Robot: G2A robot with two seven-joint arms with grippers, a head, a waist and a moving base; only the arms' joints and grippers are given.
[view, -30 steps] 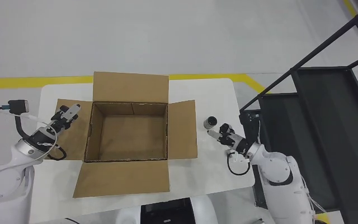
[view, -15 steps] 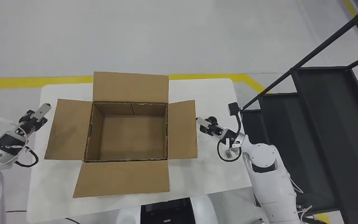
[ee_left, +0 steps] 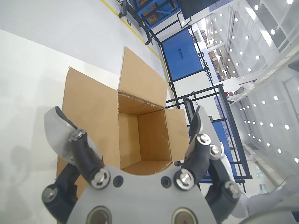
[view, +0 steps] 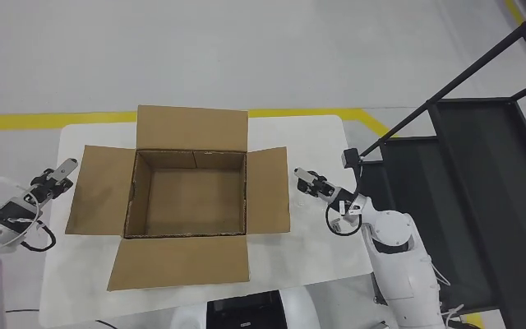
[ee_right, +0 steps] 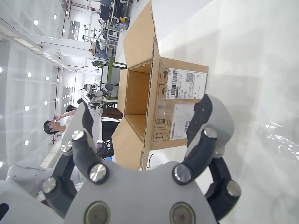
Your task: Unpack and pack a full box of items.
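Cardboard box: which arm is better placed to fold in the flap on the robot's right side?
Right. The right pincer hangs open beside that flap's outer edge; the left pincer is across the cardboard box, off the opposite flap.

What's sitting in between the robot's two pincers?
In the top view, the open cardboard box sits on the white table between the left pincer and the right pincer. Its inside looks empty.
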